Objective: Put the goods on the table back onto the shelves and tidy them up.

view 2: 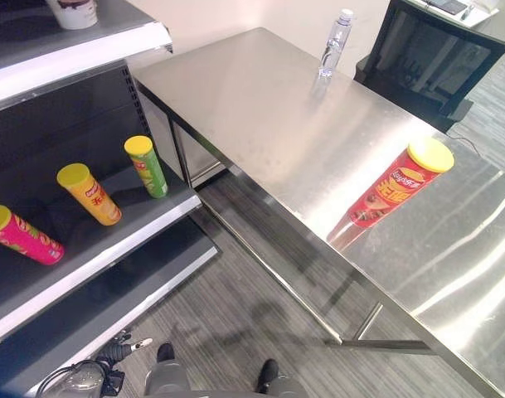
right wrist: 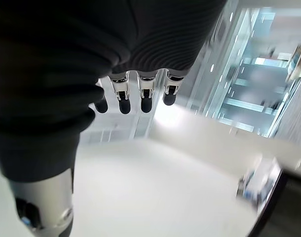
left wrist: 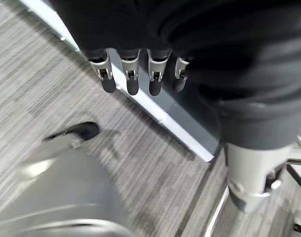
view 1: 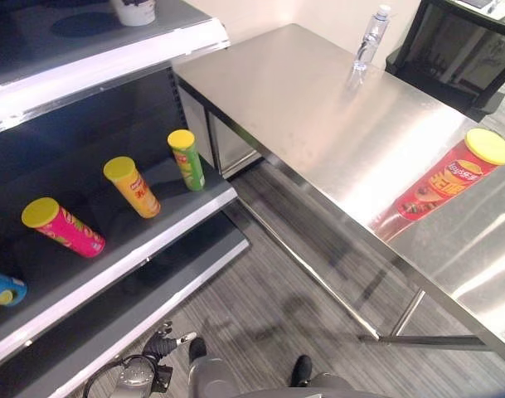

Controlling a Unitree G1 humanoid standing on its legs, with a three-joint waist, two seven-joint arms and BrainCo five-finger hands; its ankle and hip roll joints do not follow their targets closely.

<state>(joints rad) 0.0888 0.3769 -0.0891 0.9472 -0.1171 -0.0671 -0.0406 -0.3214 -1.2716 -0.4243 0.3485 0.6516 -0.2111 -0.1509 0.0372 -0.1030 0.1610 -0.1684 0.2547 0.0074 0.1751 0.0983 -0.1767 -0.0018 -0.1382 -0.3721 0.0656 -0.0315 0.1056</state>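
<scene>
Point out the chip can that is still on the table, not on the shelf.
The red chip can with the yellow lid, standing alone on the steel table; the pink, orange and green ones stand on the shelf.

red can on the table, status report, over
Both hands, left hand and right hand, open, holding nothing. Red can upright on table, untouched. Nothing blocking it.

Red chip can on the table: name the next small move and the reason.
Probably reach the right hand toward the red chip can. It stands on the steel table, while other cans sit on the shelf; both hands hang open, holding nothing.
</scene>
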